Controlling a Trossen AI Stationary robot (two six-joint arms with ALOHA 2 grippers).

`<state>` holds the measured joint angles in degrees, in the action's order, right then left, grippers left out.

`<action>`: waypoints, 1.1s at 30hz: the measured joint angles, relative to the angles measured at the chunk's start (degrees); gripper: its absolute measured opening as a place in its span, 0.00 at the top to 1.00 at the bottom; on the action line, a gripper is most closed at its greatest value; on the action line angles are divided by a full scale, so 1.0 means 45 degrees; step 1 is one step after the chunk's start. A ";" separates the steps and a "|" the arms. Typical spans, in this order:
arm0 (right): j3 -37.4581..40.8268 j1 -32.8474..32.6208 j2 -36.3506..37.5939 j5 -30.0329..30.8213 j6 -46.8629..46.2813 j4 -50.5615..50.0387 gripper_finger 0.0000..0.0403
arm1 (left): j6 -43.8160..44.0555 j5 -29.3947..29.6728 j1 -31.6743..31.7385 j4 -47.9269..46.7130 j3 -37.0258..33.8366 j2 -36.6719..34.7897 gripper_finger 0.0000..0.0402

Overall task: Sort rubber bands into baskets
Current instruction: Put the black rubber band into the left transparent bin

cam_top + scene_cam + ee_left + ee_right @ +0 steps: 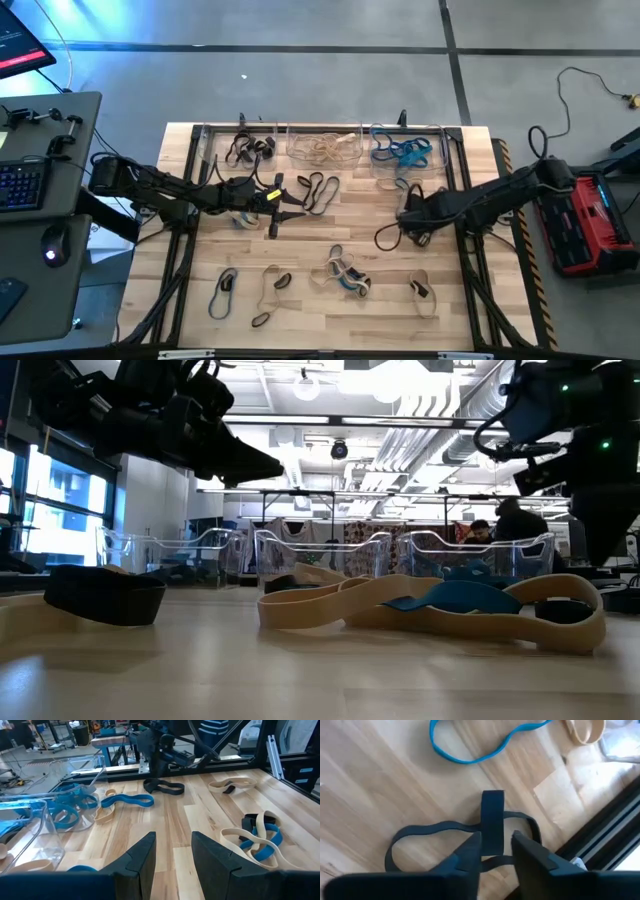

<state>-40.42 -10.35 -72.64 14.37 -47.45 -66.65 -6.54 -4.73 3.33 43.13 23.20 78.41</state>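
I am reaching for a thin black rubber loop [492, 822] with the right hand [496, 851] to lift it off the bench, while the left hand [172, 855] is waiting open.

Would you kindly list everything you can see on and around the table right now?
table: one, light wood, centre.
baskets: three, clear, in a row along the far edge; they hold black, tan and blue bands, left to right.
rubber bands: several loose ones, black, tan and blue, scattered over the table.
keyboard: one, blue-lit, on the desk at left.
red box: one, on the floor at right.
left pincer: one, dark, open, over the table's left half.
right pincer: one, dark, at a loose black band, on the table's right half.
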 joint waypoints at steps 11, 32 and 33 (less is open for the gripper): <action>0.0978 0.0597 0.0000 -0.0878 0.0659 0.0492 0.61 | 0.0081 0.0000 0.0000 -0.0005 0.0005 0.0000 0.71; -0.0267 -0.0460 -0.0005 0.0168 0.1081 0.2803 0.99 | -0.0530 0.0006 -0.0300 0.0000 0.0005 0.0000 0.71; -0.0386 -0.0495 -0.0002 0.0242 0.1280 0.3478 0.99 | -0.0851 0.0005 -0.0451 0.0000 0.0005 0.0000 0.71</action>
<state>-42.16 -12.58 -72.65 15.46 -41.69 -51.00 -10.37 -4.71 1.31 43.13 23.22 78.41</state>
